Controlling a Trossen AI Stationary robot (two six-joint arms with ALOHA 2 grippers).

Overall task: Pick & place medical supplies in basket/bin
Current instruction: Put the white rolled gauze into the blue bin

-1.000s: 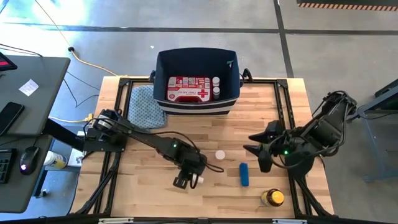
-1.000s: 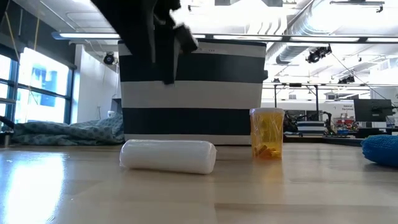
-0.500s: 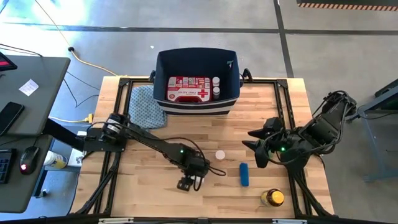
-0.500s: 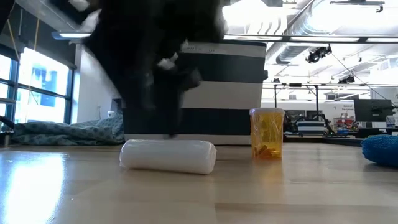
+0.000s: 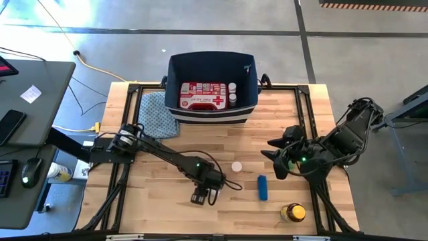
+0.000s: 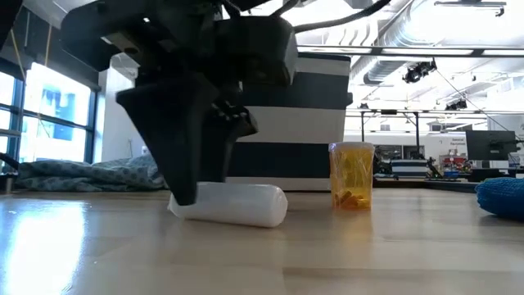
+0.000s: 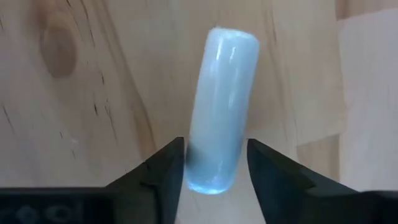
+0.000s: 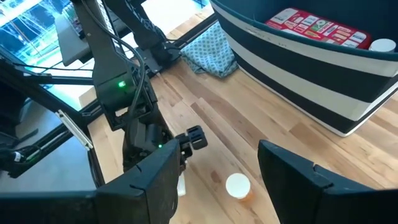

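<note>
Overhead: left gripper (image 5: 202, 197) down at the near table (image 5: 167, 214) edge over the white tube (image 5: 209, 195), right gripper (image 5: 275, 165) parked open and empty near the blue cylinder (image 5: 263, 187), kit (image 5: 203, 96) already in the bin (image 5: 177, 67). Low down: fingers (image 6: 184, 164) planted at one end of the tube, amber bottle (image 6: 352, 175) apart. Left wrist: jaws part-open, straddling the tube end, apparently not yet clamped, lined up for a pinch.
</note>
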